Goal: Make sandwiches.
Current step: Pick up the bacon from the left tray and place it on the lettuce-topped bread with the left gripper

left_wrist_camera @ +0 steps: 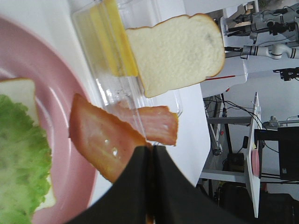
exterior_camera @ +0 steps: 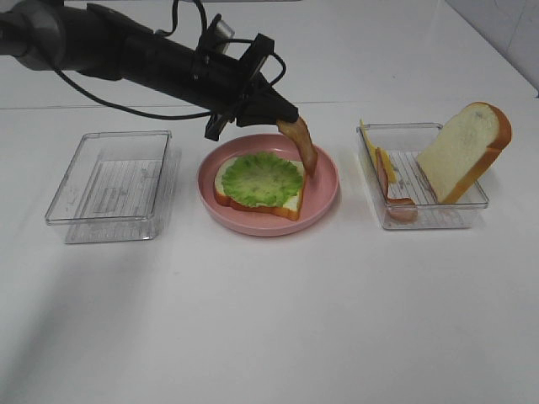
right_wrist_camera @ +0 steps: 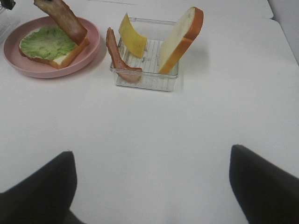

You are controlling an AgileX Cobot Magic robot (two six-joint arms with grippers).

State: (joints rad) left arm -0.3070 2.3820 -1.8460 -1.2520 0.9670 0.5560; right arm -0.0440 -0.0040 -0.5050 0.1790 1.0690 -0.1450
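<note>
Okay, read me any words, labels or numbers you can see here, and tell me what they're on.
None can be read.
The left clear tray and the right clear tray show fine lines on their floors, too blurred to tell print from ribbing.
The pink plate is plain.

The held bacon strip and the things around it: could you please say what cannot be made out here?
1. Gripped end of the bacon strip: left wrist view, hidden between the left fingers.
2. Its lower end: exterior high view, cannot tell whether it touches the plate.
3. The right fingers: right wrist view, cut off by the picture's edge; absent from the exterior view.
</note>
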